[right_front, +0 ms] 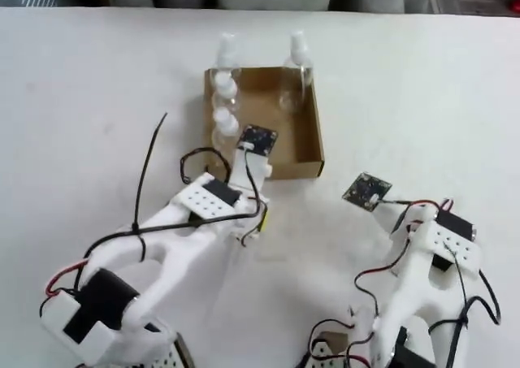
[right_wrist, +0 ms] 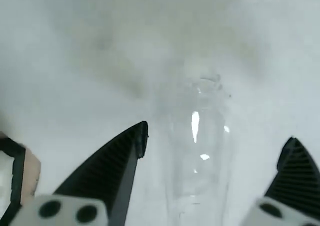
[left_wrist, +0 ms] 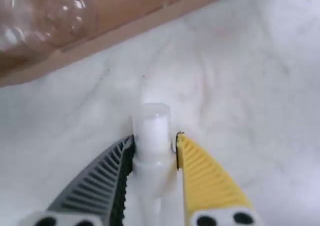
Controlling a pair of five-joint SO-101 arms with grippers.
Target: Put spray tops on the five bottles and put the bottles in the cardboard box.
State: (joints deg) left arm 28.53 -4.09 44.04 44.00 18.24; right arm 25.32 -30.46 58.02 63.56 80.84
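Observation:
My left gripper (left_wrist: 154,138) is shut on a white spray top (left_wrist: 151,131), pinched between the grey finger (left_wrist: 107,178) and the yellow finger (left_wrist: 200,176) over the white table, just short of the cardboard box's near wall (left_wrist: 115,34). My right gripper (right_wrist: 217,136) is open, with a clear, topless bottle (right_wrist: 200,146) lying on the table between its black fingers (right_wrist: 125,151). In the high view the cardboard box (right_front: 313,132) holds three capped bottles (right_front: 225,84) along its left wall and one more (right_front: 298,51) at its right wall. The left arm (right_front: 211,197) stands at the box's front.
The right arm (right_front: 431,246) sits at the lower right, well back from the box. A black cable (right_front: 146,173) arcs up from the left arm. The table edge (right_front: 260,9) runs behind the box, with chairs beyond it.

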